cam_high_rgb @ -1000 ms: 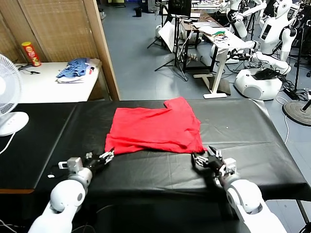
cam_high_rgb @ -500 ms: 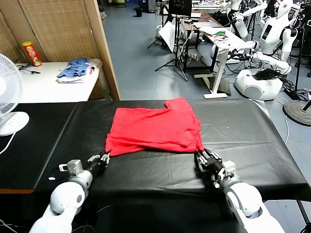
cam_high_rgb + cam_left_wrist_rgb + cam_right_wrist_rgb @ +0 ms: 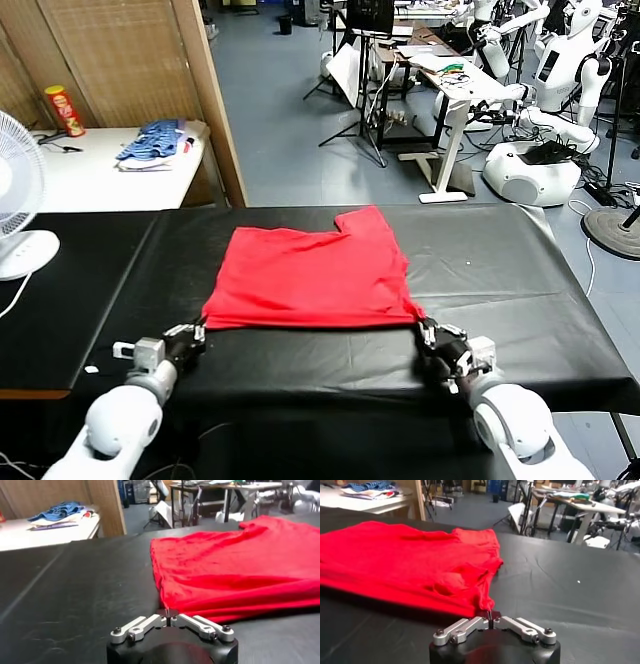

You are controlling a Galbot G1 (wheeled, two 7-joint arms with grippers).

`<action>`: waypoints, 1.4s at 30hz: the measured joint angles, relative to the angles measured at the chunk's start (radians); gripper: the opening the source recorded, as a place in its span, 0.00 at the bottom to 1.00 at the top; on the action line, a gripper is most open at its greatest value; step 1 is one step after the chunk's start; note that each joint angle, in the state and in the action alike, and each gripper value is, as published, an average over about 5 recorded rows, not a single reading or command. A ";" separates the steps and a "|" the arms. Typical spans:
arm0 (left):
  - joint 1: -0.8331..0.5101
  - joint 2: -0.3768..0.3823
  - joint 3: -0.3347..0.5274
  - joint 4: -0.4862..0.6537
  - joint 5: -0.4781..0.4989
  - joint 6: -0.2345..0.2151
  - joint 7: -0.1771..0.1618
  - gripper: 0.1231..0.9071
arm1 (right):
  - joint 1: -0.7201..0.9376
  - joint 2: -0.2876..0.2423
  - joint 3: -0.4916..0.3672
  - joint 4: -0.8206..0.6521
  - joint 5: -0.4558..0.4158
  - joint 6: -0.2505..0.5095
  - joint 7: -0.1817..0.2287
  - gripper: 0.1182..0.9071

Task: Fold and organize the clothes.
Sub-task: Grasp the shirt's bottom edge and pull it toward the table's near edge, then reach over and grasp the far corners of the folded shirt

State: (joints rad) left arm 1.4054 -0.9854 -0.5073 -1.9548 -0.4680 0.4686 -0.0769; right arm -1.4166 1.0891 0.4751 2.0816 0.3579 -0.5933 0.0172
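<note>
The red T-shirt (image 3: 310, 278) is lying spread on the black table (image 3: 500, 270), roughly at its middle, with its near hem running straight across and a sleeve poking out toward the table's far edge. The left gripper (image 3: 190, 331) is sitting at the shirt's near left corner, its fingers clamped together on that corner of the fabric; the left wrist view is showing the red cloth (image 3: 240, 565) drawn into a point between the closed tips of this gripper (image 3: 168, 613). The right gripper (image 3: 432, 332) is pinching the shirt's near right corner in the same way, and the right wrist view is showing the hem (image 3: 410, 565) pulled down into its closed tips (image 3: 490, 614). Beyond the table's far left corner, blue striped fabric (image 3: 155, 140) is resting on a white side table (image 3: 90, 175).
</note>
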 joint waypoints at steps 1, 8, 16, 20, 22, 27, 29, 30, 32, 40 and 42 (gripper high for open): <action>0.020 0.008 -0.005 -0.017 -0.005 0.003 -0.001 0.01 | -0.017 0.002 0.004 0.011 -0.001 -0.005 0.002 0.01; 0.174 0.028 -0.051 -0.142 -0.019 0.022 -0.009 0.01 | -0.130 0.019 0.026 0.080 -0.003 -0.028 -0.003 0.09; 0.303 0.024 -0.101 -0.238 -0.051 0.067 -0.033 0.34 | -0.234 0.010 0.080 0.184 0.011 -0.075 -0.008 0.60; 0.335 0.016 -0.129 -0.283 -0.087 0.114 -0.051 0.63 | -0.244 -0.007 0.121 0.238 0.070 -0.073 -0.003 0.82; 0.338 0.010 -0.144 -0.309 -0.113 0.150 -0.064 0.75 | -0.225 -0.020 0.140 0.248 0.104 -0.048 0.003 0.85; 0.309 0.012 -0.184 -0.372 -0.210 0.193 -0.094 0.86 | -0.061 -0.049 0.131 0.172 0.129 0.021 0.028 0.86; 0.266 0.023 -0.189 -0.376 -0.245 0.185 -0.102 0.86 | 0.037 -0.052 0.100 0.108 0.129 0.035 0.043 0.86; 0.236 0.027 -0.187 -0.370 -0.262 0.180 -0.107 0.86 | 0.092 -0.051 0.079 0.071 0.129 0.039 0.050 0.86; 0.156 0.035 -0.173 -0.339 -0.291 0.171 -0.114 0.86 | 0.201 -0.045 0.030 -0.006 0.129 0.042 0.065 0.86; -0.247 0.041 -0.017 -0.054 -0.333 0.160 -0.116 0.86 | 0.584 0.020 -0.185 -0.361 0.132 0.067 0.096 0.86; -0.339 0.034 0.034 0.029 -0.335 0.163 -0.115 0.86 | 0.661 0.041 -0.230 -0.450 0.140 0.071 0.095 0.86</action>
State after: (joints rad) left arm 1.0659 -0.9515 -0.4733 -1.9258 -0.8035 0.6311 -0.1915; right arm -0.7561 1.1303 0.2451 1.6320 0.4979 -0.5222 0.1124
